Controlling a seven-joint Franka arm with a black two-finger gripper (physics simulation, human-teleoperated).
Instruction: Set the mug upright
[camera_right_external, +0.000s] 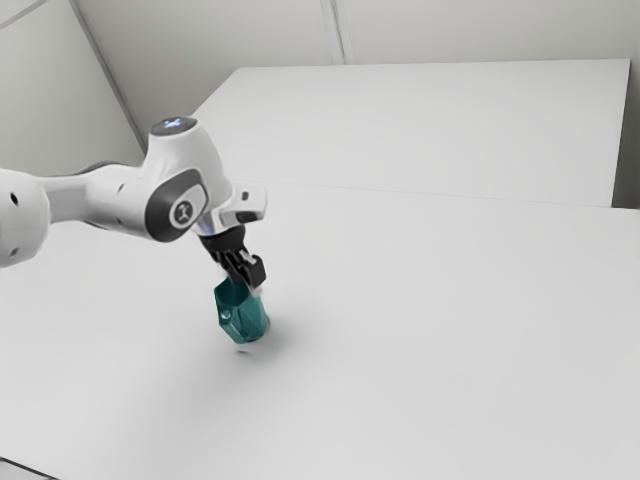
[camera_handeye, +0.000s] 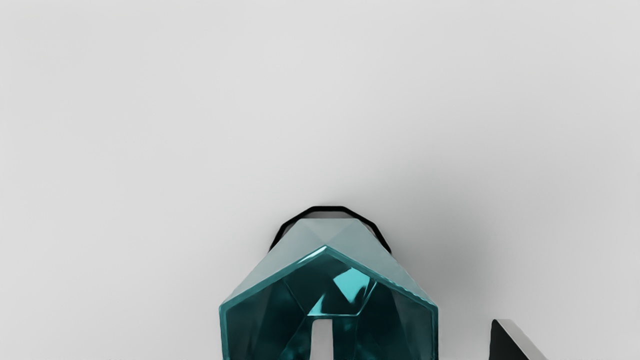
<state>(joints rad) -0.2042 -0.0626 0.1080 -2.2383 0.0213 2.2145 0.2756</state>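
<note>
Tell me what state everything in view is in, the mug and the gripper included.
Mug: tilted, not upright.
Gripper: open, one finger at the mug's mouth, the other off to its side.

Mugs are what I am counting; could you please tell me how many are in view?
1: the teal mug, at the fingertips of the gripper, toward the exterior view's left. The arm might hide another.

Teal faceted mug (camera_right_external: 244, 316), glossy inside, tilted over the white table (camera_right_external: 450, 330), mouth toward the exterior view's left
</note>
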